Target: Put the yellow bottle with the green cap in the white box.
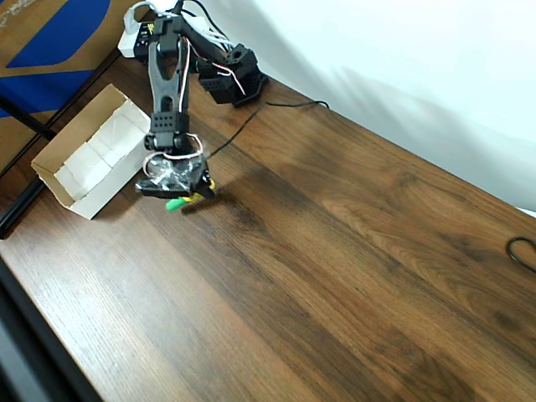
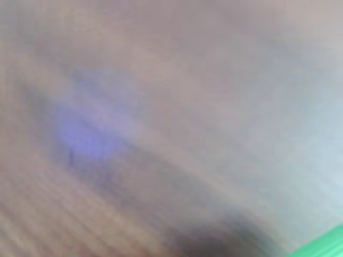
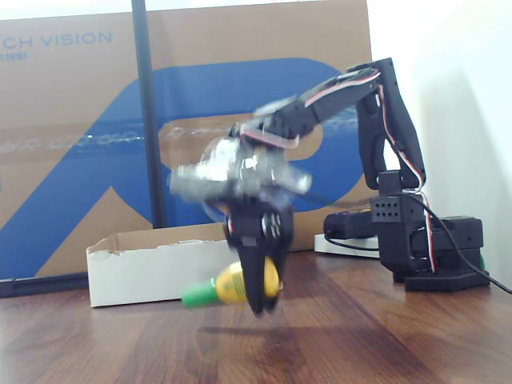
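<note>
The yellow bottle with the green cap (image 3: 228, 286) hangs a little above the table, lying sideways with its cap pointing left in the fixed view. My gripper (image 3: 258, 292) is shut on its yellow body. From overhead, the gripper (image 1: 194, 196) holds the bottle (image 1: 177, 203) just right of the white box (image 1: 79, 172), near its front corner. The white box (image 3: 152, 268) stands behind and left of the bottle in the fixed view. A green sliver of the cap (image 2: 321, 243) shows at the bottom right of the blurred wrist view.
A brown-and-blue cardboard sheet (image 3: 80, 144) stands behind the box. The arm's black base (image 1: 239, 75) sits at the table's back, with a cable (image 1: 276, 107) trailing right. Open wooden tabletop (image 1: 335, 268) spreads to the right and front.
</note>
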